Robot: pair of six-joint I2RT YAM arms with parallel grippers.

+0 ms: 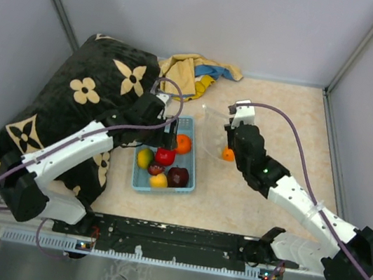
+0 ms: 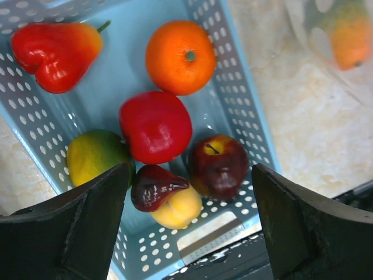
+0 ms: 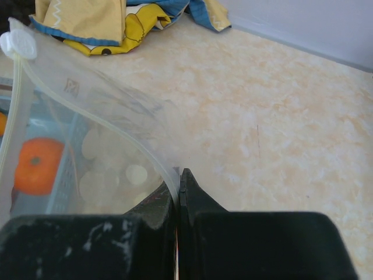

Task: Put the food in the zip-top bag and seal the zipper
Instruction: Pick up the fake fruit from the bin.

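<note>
The food lies in a light-blue basket (image 1: 138, 182): an orange (image 2: 180, 56), a red apple (image 2: 155, 125), a red pear-shaped fruit (image 2: 55, 52), a yellow-green fruit (image 2: 93, 154), a maroon fruit (image 2: 152, 185) on a yellow one (image 2: 178, 207), and a dark maroon apple (image 2: 218, 165). My left gripper (image 2: 189, 233) is open and empty above them (image 1: 166, 133). My right gripper (image 3: 179, 175) is shut on the zipper (image 3: 111, 125) of the clear zip-top bag (image 1: 214, 124), holding it up right of the basket. One orange fruit (image 1: 228, 154) shows through the bag (image 2: 349, 38).
A black cloth bag with tan flowers (image 1: 87, 96) lies at the left, near the basket's side. A yellow and blue cloth (image 1: 197, 71) lies at the back, also in the right wrist view (image 3: 116, 17). Grey walls close in the beige table (image 1: 283, 113).
</note>
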